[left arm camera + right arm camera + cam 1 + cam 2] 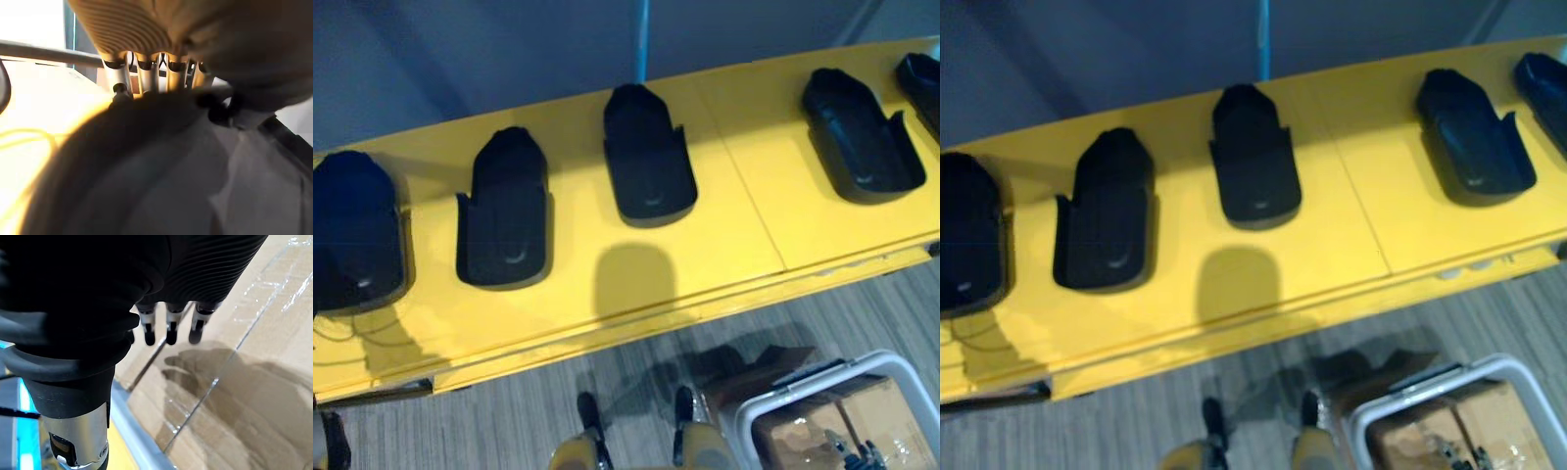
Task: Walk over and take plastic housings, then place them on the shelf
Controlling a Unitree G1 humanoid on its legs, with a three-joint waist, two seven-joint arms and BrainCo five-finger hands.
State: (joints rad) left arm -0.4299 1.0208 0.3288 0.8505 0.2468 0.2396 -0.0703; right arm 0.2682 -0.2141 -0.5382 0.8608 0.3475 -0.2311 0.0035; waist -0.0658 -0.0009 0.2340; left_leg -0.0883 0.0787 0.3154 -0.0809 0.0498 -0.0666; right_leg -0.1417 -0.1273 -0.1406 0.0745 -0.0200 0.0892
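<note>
Five black plastic housings sit in a row on the yellow shelf, all apart from one another, open sides up:
- leftmost housing, cut by the view's left edge
- second housing
- middle housing
- fourth housing
- fifth housing, cut by the right edge

A blue post stands behind the shelf. Grey striped floor lies in front of it. Nothing sits between the housings and the shelf's front edge.

Left hand: its wrist view shows it lying across a dark rounded body, with yellow surface beside it. Its fingers are opening; can't tell which housing that is.

Right hand: hanging low with fingers relaxed and nearly straight, a little apart, holding nothing. It is just above a taped cardboard box and not touching it.

White-rimmed bin stands on the floor at lower right, near the shelf's front. The cardboard box lies inside it. No housing shows in the bin.
</note>
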